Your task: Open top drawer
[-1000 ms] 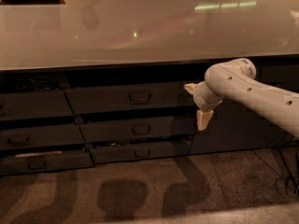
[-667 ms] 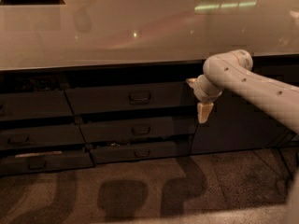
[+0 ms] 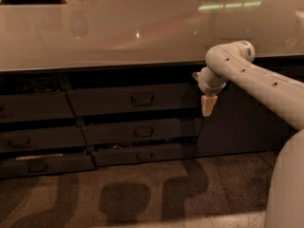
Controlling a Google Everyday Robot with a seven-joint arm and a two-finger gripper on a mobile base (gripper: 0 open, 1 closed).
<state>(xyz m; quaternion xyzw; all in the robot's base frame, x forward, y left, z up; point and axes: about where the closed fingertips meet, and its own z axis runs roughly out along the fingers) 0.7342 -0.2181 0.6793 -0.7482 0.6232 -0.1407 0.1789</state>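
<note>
The top drawer (image 3: pixel 109 100) is a dark grey flat front under the counter, with a small loop handle (image 3: pixel 142 98) at its middle. Its front stands slightly forward of the cabinet face, with a dark gap above it. My gripper (image 3: pixel 208 105) hangs pointing down at the end of the pale arm (image 3: pixel 247 75). It is just past the drawer's right end, level with the front and well to the right of the handle. It touches nothing that I can see.
A glossy pale countertop (image 3: pixel 118 27) runs above the drawers. Two shallower drawers (image 3: pixel 142 132) (image 3: pixel 142 154) lie below the top one, and another stack (image 3: pixel 33 137) sits on the left. A dark cabinet door (image 3: pixel 237 127) is behind the gripper. Carpeted floor (image 3: pixel 142 194) is in front.
The gripper has risen a little along the right end of the top drawer, and the arm has lifted with it. The drawers have not moved.
</note>
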